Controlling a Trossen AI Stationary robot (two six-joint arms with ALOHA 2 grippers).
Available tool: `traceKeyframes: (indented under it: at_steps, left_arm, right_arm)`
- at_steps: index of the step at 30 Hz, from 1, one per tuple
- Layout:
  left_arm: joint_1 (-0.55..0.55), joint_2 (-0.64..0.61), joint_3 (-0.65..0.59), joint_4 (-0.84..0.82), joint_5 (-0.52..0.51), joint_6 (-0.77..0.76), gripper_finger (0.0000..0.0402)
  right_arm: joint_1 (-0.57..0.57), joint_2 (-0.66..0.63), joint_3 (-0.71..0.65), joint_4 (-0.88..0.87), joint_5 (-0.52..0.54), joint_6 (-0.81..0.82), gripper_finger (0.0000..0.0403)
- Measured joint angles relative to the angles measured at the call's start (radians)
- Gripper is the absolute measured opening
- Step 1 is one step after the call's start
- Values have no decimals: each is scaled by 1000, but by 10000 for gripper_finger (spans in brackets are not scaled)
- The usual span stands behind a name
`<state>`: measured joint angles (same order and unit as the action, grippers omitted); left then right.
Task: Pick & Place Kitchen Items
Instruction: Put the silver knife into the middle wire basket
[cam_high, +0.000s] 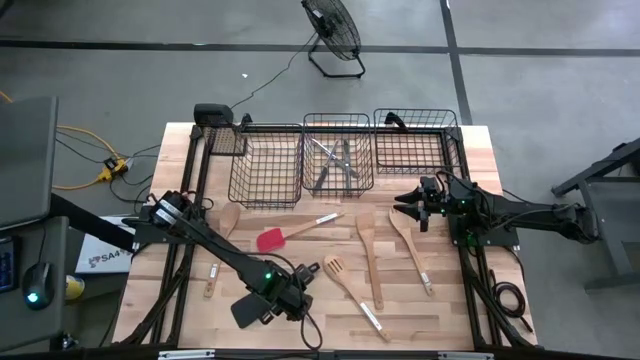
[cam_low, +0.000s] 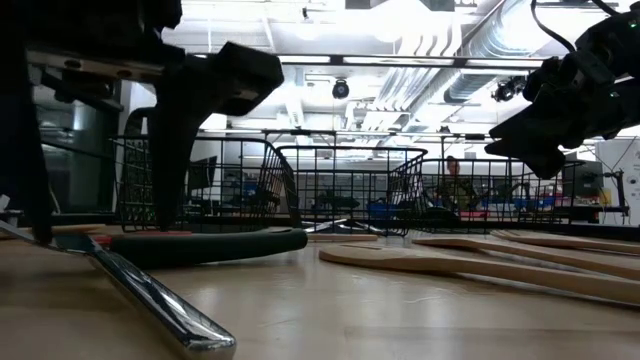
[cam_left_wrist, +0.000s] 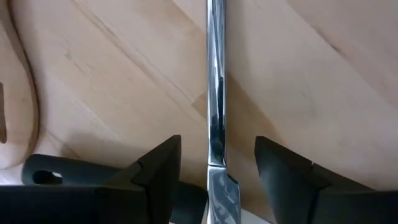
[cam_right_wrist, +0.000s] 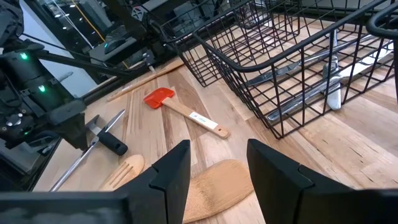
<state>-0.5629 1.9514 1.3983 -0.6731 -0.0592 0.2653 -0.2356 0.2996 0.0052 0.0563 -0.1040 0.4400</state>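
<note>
Your left hand (cam_high: 290, 297) sits low at the bench's (cam_high: 440, 310) near edge, fingers half open astride a silver metal utensil (cam_left_wrist: 215, 112) lying flat, gripping nothing. Farther back, wooden spoons (cam_high: 367, 255) and a red spatula (cam_high: 271, 239) lie mid-bench. Your right hand (cam_high: 412, 203) hovers part-open and empty at the right, near the baskets (cam_high: 338, 155).

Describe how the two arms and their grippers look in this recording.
Both arms are dark, jointed and slim, with black cables along them and small green indicator lights. The left gripper and right gripper each end in two blocky black fingers with angular, wedge-like tips. No printed markings are legible.
</note>
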Motion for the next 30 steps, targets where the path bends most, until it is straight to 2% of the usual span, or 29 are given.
traceKeyframes:
  at_steps: [19, 30]
  left_arm:
    - [48, 34, 1, 1, 62, -8, 198]
    - [48, 47, 1, -5, 79, -8, 143]
  right_arm:
    - [0, 0, 0, 0, 0, 0, 151]
    - [0, 0, 0, 0, 0, 0, 151]
